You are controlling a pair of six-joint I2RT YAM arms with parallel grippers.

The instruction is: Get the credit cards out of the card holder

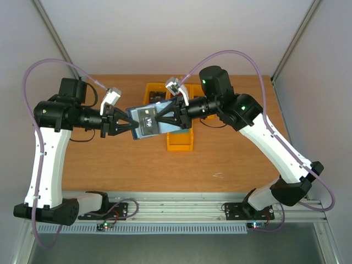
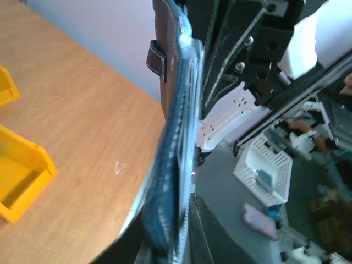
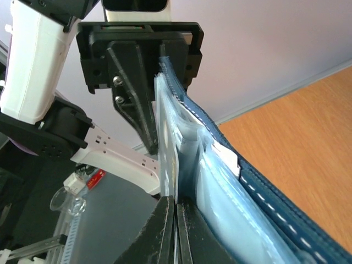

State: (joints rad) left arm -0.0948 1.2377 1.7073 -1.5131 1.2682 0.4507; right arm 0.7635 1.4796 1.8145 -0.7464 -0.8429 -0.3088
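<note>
Right hand (image 3: 176, 228) nearest lens, tips pressed together on thin pale layer of holder (image 3: 264, 181); sleeve or card edge, cannot tell. Holder mid-air over surface (image 1: 110, 159). VIP card (image 1: 147, 122) likely light, stiff, slick; holder likely floppy. Take card by bare edge. Left hand (image 1: 131, 125) clamps holder's 9 o'clock edge. Bin (image 1: 180, 140) at 5 o'clock. Other cards hidden.

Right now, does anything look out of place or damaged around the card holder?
Nothing spilled or damaged. The card holder hangs in mid-air, pinched between the left gripper and right gripper, VIP card showing by the left one.
</note>
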